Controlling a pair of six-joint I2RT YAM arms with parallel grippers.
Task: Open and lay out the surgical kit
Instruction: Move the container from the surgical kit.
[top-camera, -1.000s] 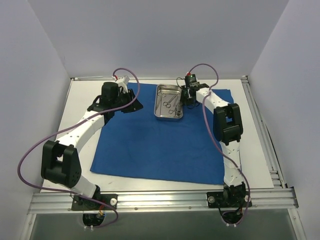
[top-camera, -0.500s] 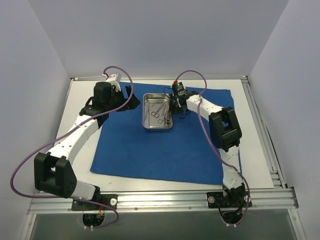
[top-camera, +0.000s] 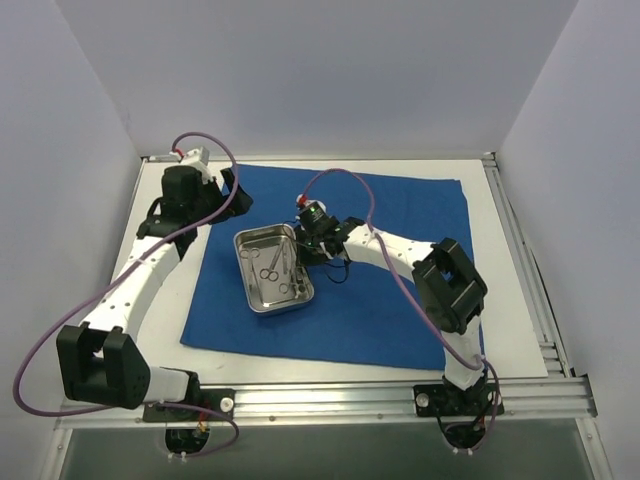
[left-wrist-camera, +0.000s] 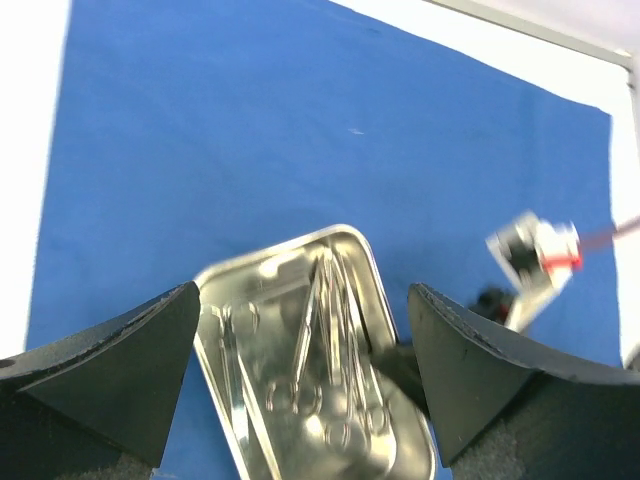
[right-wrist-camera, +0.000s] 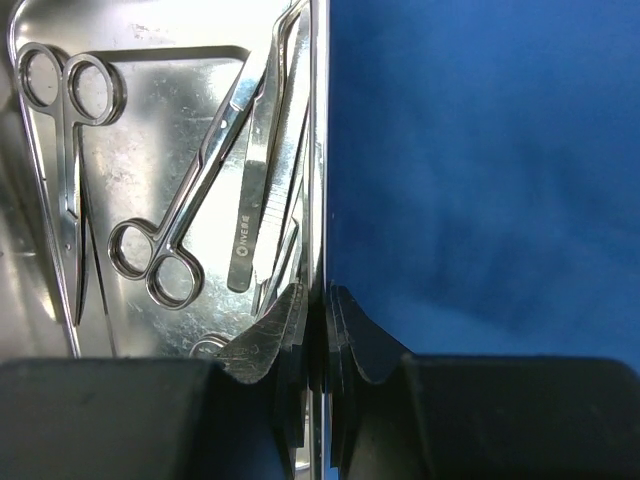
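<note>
The surgical kit's royal-blue cloth (top-camera: 400, 290) lies spread flat on the table. Its shiny steel tray (top-camera: 241, 265) sits on the cloth's left half, with scissor-like instruments (top-camera: 278, 265) inside. My right gripper (top-camera: 306, 254) is shut on the tray's right rim. In the right wrist view the jaws (right-wrist-camera: 322, 300) pinch the thin rim (right-wrist-camera: 315, 150), with scissors (right-wrist-camera: 160, 255) and tweezers (right-wrist-camera: 255, 230) to their left and the cloth (right-wrist-camera: 480, 150) to their right. My left gripper (top-camera: 238, 195) hangs open over the cloth's far-left corner. The left wrist view looks down on the tray (left-wrist-camera: 260, 330) between the open fingers (left-wrist-camera: 120, 370).
White tabletop (top-camera: 510, 260) borders the cloth on each side. Pale walls enclose the back and sides. An aluminium rail (top-camera: 320, 400) carries both arm bases at the near edge. Purple cables (top-camera: 330, 175) loop above each wrist.
The right arm has dragged the tray from the cloth's far middle toward the near left. The left gripper has opened wide and drawn back to the left.
</note>
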